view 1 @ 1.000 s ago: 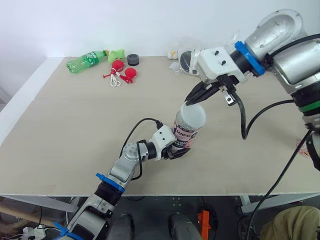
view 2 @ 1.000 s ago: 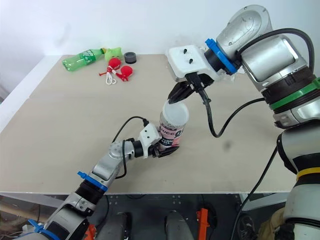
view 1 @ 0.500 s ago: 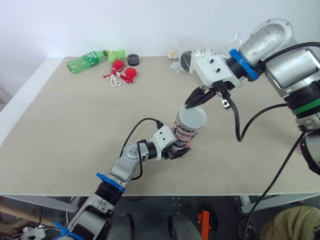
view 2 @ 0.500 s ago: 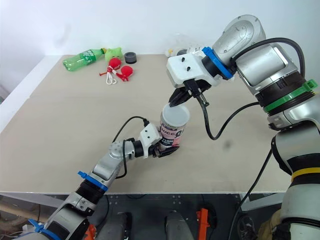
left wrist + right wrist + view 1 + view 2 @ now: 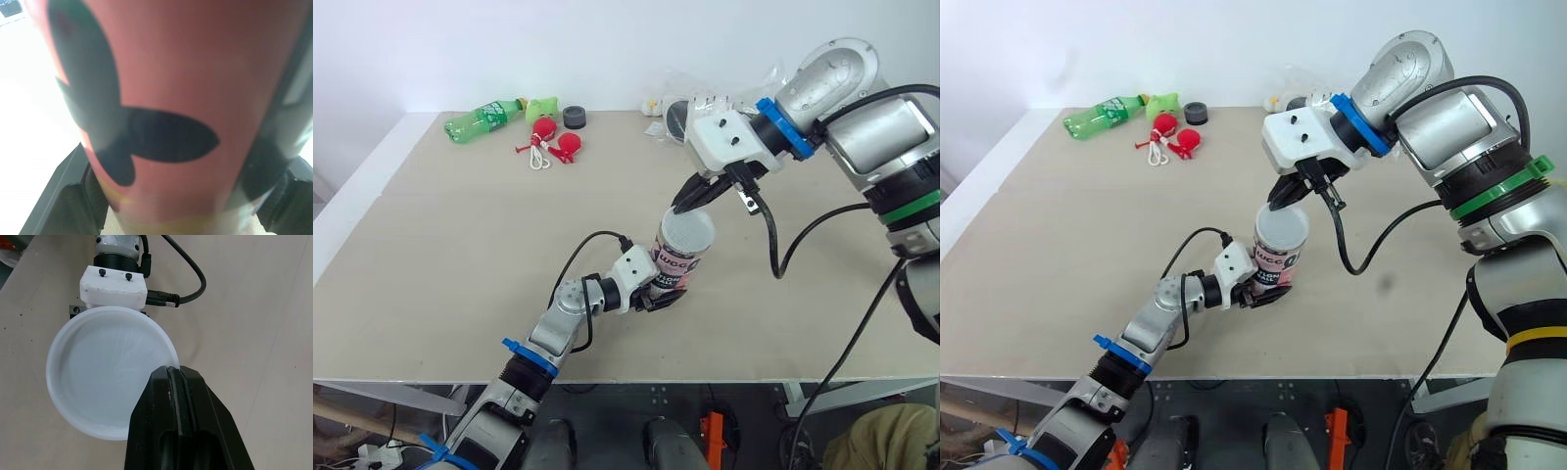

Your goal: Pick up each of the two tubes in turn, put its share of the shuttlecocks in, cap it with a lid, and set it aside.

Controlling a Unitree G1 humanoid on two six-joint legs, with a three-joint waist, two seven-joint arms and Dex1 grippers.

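A tube (image 5: pixel 675 269) with a pink and black label stands upright near the table's front middle. My left gripper (image 5: pixel 657 297) is shut on its lower part, and its label (image 5: pixel 161 98) sits between the black fingers (image 5: pixel 73 200). A white translucent lid (image 5: pixel 105 382) lies over the tube's top. My right gripper (image 5: pixel 691 201) comes down from the right and is shut on the lid's rim (image 5: pixel 172 369), pinching the far edge. What is inside the tube is hidden by the lid.
At the back left lie a green bottle (image 5: pixel 484 119), red toys with a white cord (image 5: pixel 553 145) and a small black cap (image 5: pixel 573 116). A clear plastic bag (image 5: pixel 680 106) with items sits at the back middle, behind my right wrist.
My right gripper has shifted slightly left and down, and the lid has gone from tilted to lying flatter on the tube's top. The left gripper and tube have stayed put.
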